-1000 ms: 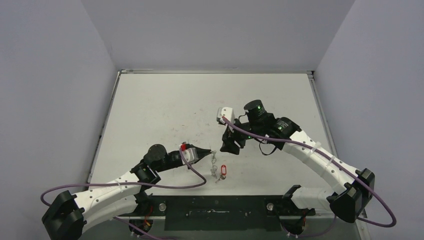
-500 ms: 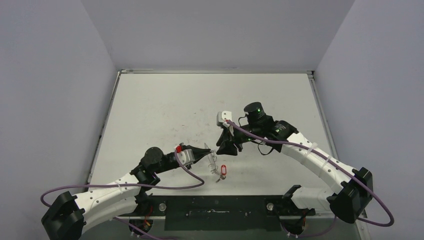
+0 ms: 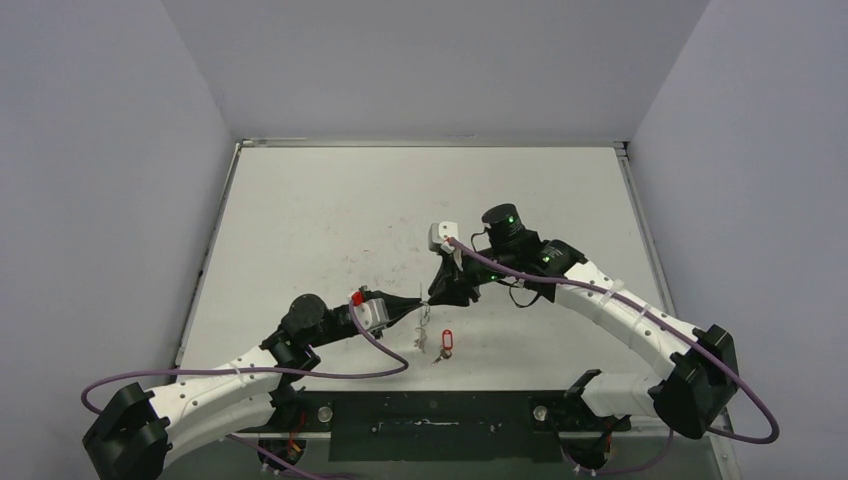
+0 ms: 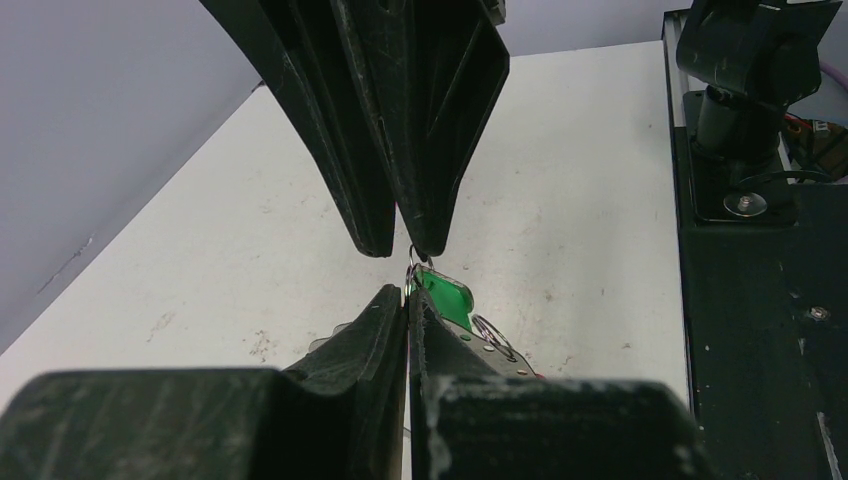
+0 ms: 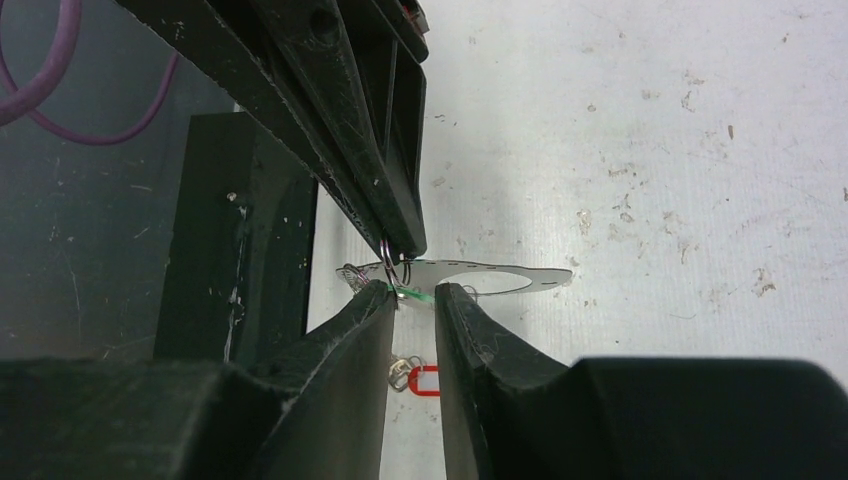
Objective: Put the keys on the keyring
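The keyring [image 5: 490, 278], a pale loop, juts sideways from the tip of the left end effector [image 4: 408, 305], whose fingers appear pressed together on it above the worktop [image 3: 330, 220]. The green-tagged key [image 4: 443, 298] sits just beyond that tip, between the parted fingers of the right end effector [image 5: 415, 293]. The red-tagged key [image 3: 446, 343] lies on the worktop below that tip. Likely risks: the thin loop may twist or slip in the pinch, an off-centre closure could knock the green key loose, and the near-touching fingertips could collide.
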